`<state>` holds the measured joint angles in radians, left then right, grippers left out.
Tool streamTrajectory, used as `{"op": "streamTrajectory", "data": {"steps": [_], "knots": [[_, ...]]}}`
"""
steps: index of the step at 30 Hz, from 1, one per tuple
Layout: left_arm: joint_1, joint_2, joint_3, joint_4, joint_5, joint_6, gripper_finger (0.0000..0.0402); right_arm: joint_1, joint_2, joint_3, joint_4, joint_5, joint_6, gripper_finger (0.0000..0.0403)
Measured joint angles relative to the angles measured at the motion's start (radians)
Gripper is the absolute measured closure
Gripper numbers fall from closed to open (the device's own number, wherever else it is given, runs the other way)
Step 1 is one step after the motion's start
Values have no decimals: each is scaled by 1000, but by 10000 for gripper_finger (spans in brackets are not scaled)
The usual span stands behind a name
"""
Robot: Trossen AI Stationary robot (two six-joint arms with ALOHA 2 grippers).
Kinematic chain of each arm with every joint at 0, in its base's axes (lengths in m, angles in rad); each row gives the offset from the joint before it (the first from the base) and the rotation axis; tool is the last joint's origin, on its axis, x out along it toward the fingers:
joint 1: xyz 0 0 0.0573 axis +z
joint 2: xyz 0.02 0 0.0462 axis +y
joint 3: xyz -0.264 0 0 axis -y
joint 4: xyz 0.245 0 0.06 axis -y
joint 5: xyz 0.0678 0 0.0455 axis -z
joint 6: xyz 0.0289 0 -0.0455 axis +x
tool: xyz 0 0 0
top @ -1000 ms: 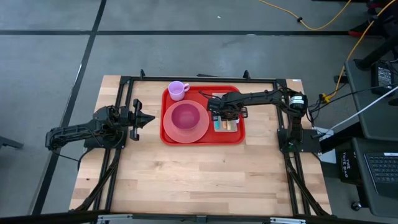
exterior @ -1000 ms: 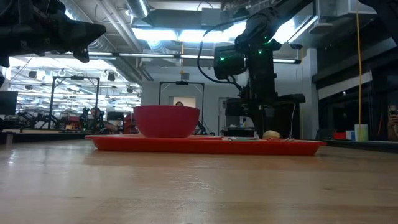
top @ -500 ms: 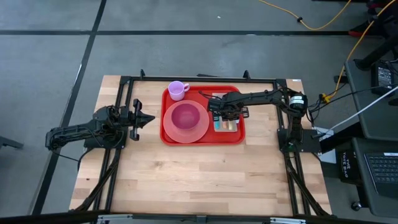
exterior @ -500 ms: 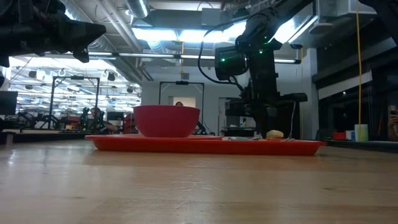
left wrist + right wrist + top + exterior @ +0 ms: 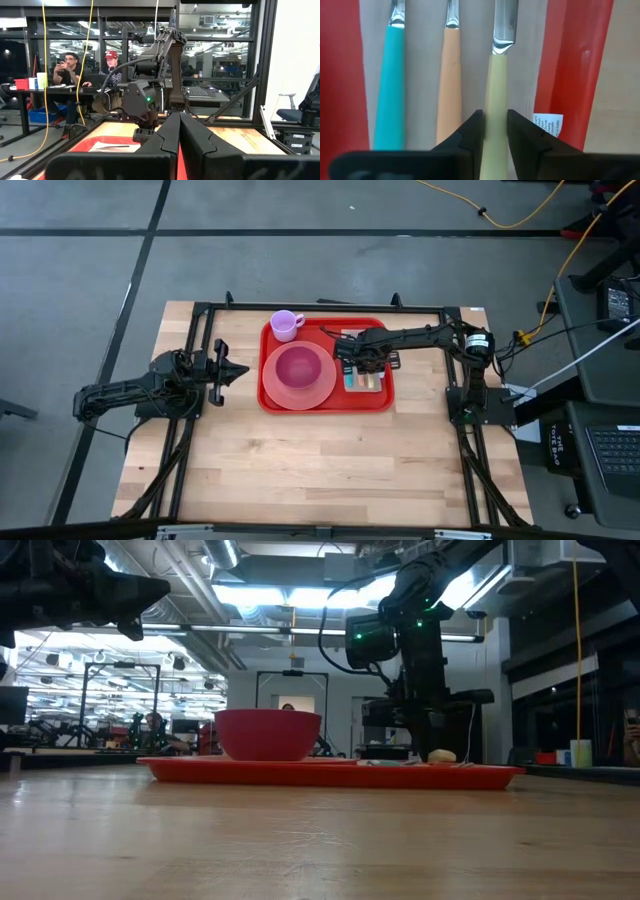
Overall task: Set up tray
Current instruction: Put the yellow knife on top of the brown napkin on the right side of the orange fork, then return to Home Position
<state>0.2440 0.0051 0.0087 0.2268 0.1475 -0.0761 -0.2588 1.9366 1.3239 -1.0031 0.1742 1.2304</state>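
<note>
The red tray (image 5: 320, 332) lies mid-table, its rim (image 5: 330, 772) showing in the low view. On it are a pink bowl (image 5: 298, 370) and, toward the table's right, a beige napkin (image 5: 372, 383). On the napkin lie a teal-handled utensil (image 5: 390, 85), an orange-handled one (image 5: 451, 85) and a pale-handled knife (image 5: 496, 75). A purple cup (image 5: 286, 325) stands at the tray's far left corner. My right gripper (image 5: 495, 122) is down over the napkin, shut on the knife. My left gripper (image 5: 240, 370) waits shut, left of the tray. My right gripper pinches the knife's pale handle (image 5: 495, 95) between its two fingers, one on each long side. It comes from above, pointing down. The knife lies flat on the napkin beside the other two utensils, its handle end (image 5: 440, 755) low over the tray.
Bare wood spreads on the near half of the table (image 5: 320, 470). The black frame rails (image 5: 190, 330) run along the left, far and right sides. People sit at desks in the room beyond (image 5: 70, 75).
My right gripper has shifted slightly toward the table's right, and the knife's pale handle end has moved with it. Since half a second ago it has stayed still.
</note>
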Motion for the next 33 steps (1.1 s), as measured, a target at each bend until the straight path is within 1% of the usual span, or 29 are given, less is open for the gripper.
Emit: {"op": "streamTrajectory", "data": {"steps": [5, 7, 14, 17, 20, 23, 27, 30, 33], "knots": [[0, 0, 0, 0, 0, 0, 398, 0, 0, 0, 0, 21, 0, 333], [0, 0, 0, 0, 0, 0, 398, 0, 0, 0, 0, 28, 0, 333], [0, 0, 0, 0, 0, 0, 398, 0, 0, 0, 0, 27, -4, 287], [0, 0, 0, 0, 0, 0, 398, 0, 0, 0, 0, 27, -5, 275], [0, 0, 0, 0, 0, 0, 398, 0, 0, 0, 0, 27, -10, 271], [0, 0, 0, 0, 0, 0, 398, 0, 0, 0, 0, 23, -51, 271], [0, 0, 0, 0, 0, 0, 398, 0, -11, 0, -5, -33, -80, 270], [0, 0, 0, 0, 0, 0, 398, 0, -45, 0, -12, -35, -113, 270], [0, 0, 0, 0, 0, 0, 398, 3, -101, 0, -17, -12, -141, 270]]}}
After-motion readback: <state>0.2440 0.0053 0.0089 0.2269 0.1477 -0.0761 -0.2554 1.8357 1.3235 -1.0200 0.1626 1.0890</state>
